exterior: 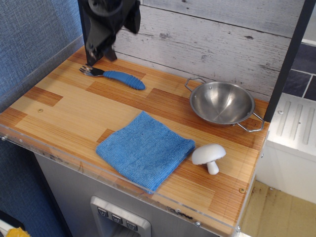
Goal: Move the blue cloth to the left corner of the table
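Note:
The blue cloth point(145, 149) lies folded and flat near the front edge of the wooden table point(64, 111), a little right of the middle. My gripper point(100, 54) hangs at the back left, above the head of the blue-handled fork, far from the cloth. It is blurred with motion, and its fingers are wide open with nothing between them. The table's left part is bare wood.
A blue-handled fork point(116, 75) lies at the back left under the gripper. A steel bowl point(222, 102) sits at the back right. A white toy mushroom point(209, 156) stands just right of the cloth. A grey plank wall point(212, 34) runs behind.

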Robot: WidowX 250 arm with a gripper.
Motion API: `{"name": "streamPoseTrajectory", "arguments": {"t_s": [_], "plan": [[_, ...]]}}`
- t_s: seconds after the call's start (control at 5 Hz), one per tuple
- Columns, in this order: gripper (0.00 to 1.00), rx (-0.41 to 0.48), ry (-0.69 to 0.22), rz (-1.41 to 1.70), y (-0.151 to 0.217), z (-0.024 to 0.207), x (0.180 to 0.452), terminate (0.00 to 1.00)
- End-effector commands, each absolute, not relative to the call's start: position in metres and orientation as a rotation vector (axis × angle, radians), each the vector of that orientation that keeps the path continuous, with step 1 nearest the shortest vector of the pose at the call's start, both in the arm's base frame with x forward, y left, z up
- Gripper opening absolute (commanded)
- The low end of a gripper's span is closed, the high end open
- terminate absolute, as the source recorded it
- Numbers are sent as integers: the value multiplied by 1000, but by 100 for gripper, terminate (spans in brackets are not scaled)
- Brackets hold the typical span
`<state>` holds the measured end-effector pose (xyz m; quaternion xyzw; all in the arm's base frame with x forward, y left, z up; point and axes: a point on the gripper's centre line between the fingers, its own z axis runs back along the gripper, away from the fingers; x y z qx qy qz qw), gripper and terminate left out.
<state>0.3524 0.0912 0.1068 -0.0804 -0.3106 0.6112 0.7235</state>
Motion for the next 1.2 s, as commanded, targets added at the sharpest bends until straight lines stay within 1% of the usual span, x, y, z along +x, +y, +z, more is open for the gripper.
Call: {"name": "streamPoseTrajectory", "arguments": {"t_s": [0.0,0.2,0.4,0.6,0.8,1.0], "plan": [[100,-227,-629,1453,56,91,344,0],[100,-243,-582,1518,35,79,343,0],[100,-218,-425,1595,12,63,338,0],[100,-202,-272,1684,-11,54,326,0],[100,-141,-207,1698,-37,52,314,0],[100,-108,-171,1701,-54,53,298,0]]}}
